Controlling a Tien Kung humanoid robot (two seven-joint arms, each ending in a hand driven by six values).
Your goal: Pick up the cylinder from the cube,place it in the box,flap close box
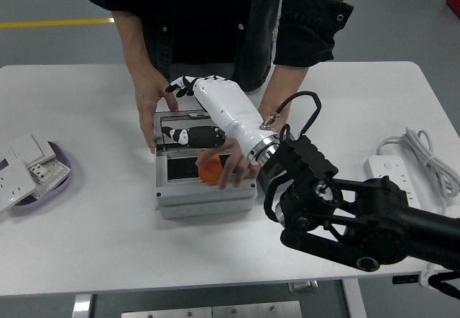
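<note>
The orange cylinder [210,169] lies inside the open grey box [205,197], free of my hand. The box lid [167,120] stands upright at the back. My right hand [187,102], white with black fingertips [178,86], reaches over the lid's top edge with fingers extended, its thumb [188,137] in front of the lid; it holds nothing. One of the person's hands [233,163] reaches into the box and touches the cylinder. Their other hand [149,106] holds the lid's left edge. My arm hides the cube.
A white power strip [392,174] with a coiled cable [425,152] lies at the right. A purple dish [54,181] with white switch plates [21,163] sits at the left edge. The person stands at the far side.
</note>
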